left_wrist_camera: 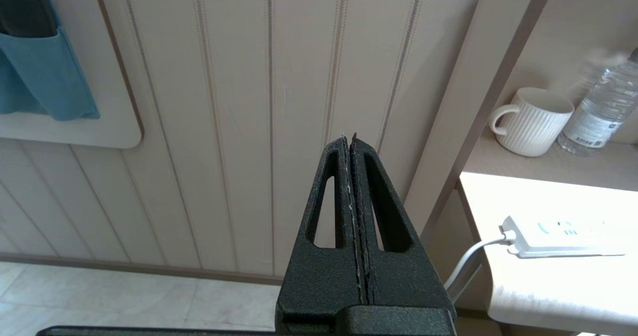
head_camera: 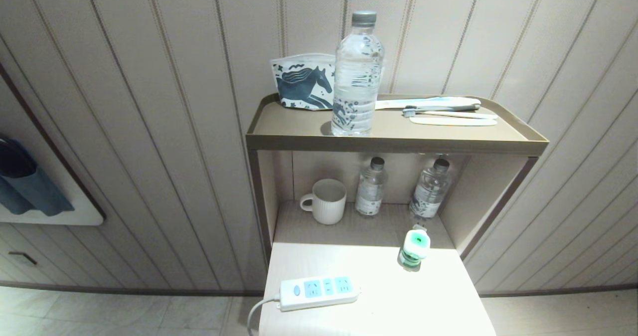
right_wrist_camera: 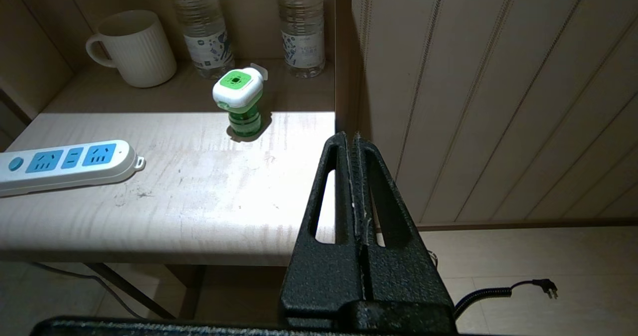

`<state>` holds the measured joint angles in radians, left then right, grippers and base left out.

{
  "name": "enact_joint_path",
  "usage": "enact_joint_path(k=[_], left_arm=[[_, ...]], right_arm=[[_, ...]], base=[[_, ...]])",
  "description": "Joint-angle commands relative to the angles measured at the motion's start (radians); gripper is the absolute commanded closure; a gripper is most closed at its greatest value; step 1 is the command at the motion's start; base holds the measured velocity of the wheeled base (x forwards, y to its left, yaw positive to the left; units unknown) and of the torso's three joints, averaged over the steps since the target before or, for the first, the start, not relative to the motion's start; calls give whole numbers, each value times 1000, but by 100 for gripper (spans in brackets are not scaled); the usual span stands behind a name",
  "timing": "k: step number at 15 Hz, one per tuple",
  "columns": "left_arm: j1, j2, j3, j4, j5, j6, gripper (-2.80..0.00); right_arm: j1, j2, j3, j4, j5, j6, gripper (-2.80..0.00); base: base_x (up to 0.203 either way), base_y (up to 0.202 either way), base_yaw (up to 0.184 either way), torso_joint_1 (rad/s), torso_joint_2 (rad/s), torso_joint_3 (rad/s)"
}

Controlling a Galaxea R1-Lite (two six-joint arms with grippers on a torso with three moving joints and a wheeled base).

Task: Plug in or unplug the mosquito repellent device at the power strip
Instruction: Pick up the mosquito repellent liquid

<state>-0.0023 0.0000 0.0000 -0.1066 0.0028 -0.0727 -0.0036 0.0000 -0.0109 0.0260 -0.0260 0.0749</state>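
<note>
The mosquito repellent device (head_camera: 413,249) (right_wrist_camera: 239,99), white-and-green top over a green bottle, stands upright and unplugged on the pale tabletop near the lower shelf. The white power strip (head_camera: 319,291) (right_wrist_camera: 65,164) (left_wrist_camera: 568,234) with light-blue sockets lies flat toward the table's front left, its cord (head_camera: 256,311) dropping off the edge. Neither arm shows in the head view. My left gripper (left_wrist_camera: 349,139) hangs shut and empty left of the table, in front of the wall. My right gripper (right_wrist_camera: 350,137) is shut and empty off the table's right front corner.
A white ribbed mug (head_camera: 324,201) and two water bottles (head_camera: 371,186) (head_camera: 431,189) stand in the lower shelf behind the device. The top shelf (head_camera: 394,141) carries a tall water bottle, a horse-print pouch and a toothbrush. A black coiled cable (right_wrist_camera: 503,293) lies on the floor.
</note>
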Motion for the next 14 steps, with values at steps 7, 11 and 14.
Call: enact_joint_path(k=[7,11,14], left_arm=[[1,2,0,-2,0,-1,0],[1,2,0,-2,0,-1,0],[1,2,0,-2,0,-1,0]], right_arm=[[-1,0,-1,0,3,-7,0],[0,0,-14,30,-7,-15,0],[-1,0,-38,98,-8,-14,0]], base=[[0,0,0,0,0,0],[0,0,0,0,0,0],[0,0,0,0,0,0]])
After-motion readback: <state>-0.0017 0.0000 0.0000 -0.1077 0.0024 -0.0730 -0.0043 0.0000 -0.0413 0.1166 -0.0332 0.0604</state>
